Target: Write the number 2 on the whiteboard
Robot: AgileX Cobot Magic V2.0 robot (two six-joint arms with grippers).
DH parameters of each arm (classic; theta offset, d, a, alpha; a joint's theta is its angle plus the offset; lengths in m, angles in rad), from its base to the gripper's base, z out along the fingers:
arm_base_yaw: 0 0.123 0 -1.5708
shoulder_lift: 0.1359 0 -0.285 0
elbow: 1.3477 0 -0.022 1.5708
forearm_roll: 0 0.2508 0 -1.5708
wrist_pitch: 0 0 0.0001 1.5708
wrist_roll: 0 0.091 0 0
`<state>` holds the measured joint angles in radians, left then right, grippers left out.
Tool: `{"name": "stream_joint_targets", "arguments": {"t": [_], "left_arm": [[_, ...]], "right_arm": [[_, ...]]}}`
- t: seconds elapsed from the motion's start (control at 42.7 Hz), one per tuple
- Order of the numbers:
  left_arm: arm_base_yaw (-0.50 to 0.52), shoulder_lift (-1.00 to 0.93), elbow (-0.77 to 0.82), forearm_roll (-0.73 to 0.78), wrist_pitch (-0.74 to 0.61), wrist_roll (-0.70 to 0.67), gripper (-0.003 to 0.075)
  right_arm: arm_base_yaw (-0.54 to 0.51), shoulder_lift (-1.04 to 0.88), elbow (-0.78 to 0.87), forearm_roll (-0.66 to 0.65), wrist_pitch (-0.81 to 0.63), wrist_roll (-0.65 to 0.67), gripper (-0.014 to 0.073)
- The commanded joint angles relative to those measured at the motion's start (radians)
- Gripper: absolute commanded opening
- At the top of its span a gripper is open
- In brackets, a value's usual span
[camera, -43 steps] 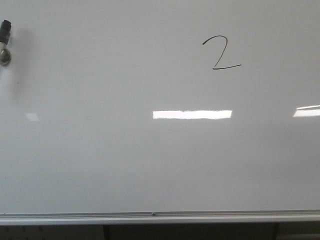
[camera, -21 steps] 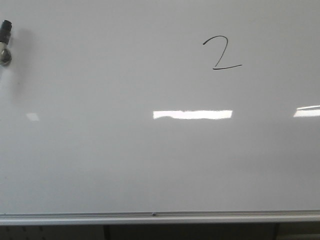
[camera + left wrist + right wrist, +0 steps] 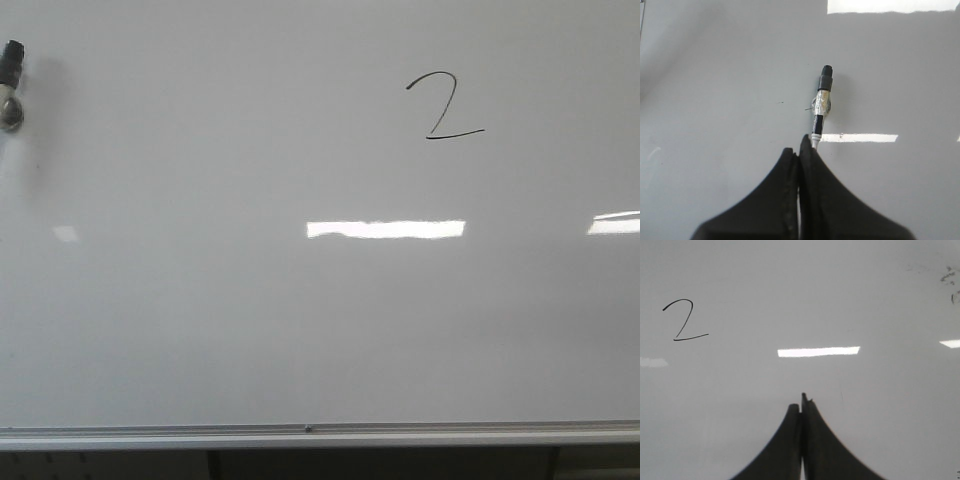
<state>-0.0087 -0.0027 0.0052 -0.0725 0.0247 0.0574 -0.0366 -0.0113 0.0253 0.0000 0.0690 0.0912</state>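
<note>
The whiteboard fills the front view, with its silver frame along the near edge. The number 2 is written in thin black line at the upper right; it also shows in the right wrist view. A black marker with a silver taped band lies on the board at the far left. In the left wrist view the marker lies just beyond my left gripper, whose jaws are shut; its near end is hidden behind one fingertip. My right gripper is shut and empty over bare board.
Bright rectangular light reflections lie across the board. Faint dark smudges mark the board at the edge of the right wrist view. A dark gap shows below the board's near frame. Neither arm shows in the front view.
</note>
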Motion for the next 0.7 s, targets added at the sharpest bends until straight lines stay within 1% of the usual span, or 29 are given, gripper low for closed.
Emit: {"name": "stream_joint_targets", "arguments": {"t": [0.0, 0.281, 0.445, 0.68], "left_arm": [[-0.006, -0.028, 0.033, -0.010, -0.082, 0.000, -0.0020], [-0.006, -0.028, 0.033, -0.010, -0.082, 0.000, -0.0020], [-0.006, -0.028, 0.033, -0.010, -0.082, 0.000, -0.0020], [-0.006, -0.028, 0.033, -0.010, -0.082, 0.000, -0.0020]], "right_arm": [[-0.003, -0.019, -0.003, -0.015, -0.089, 0.002, -0.0069], [0.012, -0.019, -0.003, -0.019, -0.091, -0.004, -0.0069], [0.025, -0.019, -0.003, -0.022, -0.096, -0.052, -0.0069], [0.025, -0.019, -0.003, -0.022, -0.131, -0.053, -0.0069]]}}
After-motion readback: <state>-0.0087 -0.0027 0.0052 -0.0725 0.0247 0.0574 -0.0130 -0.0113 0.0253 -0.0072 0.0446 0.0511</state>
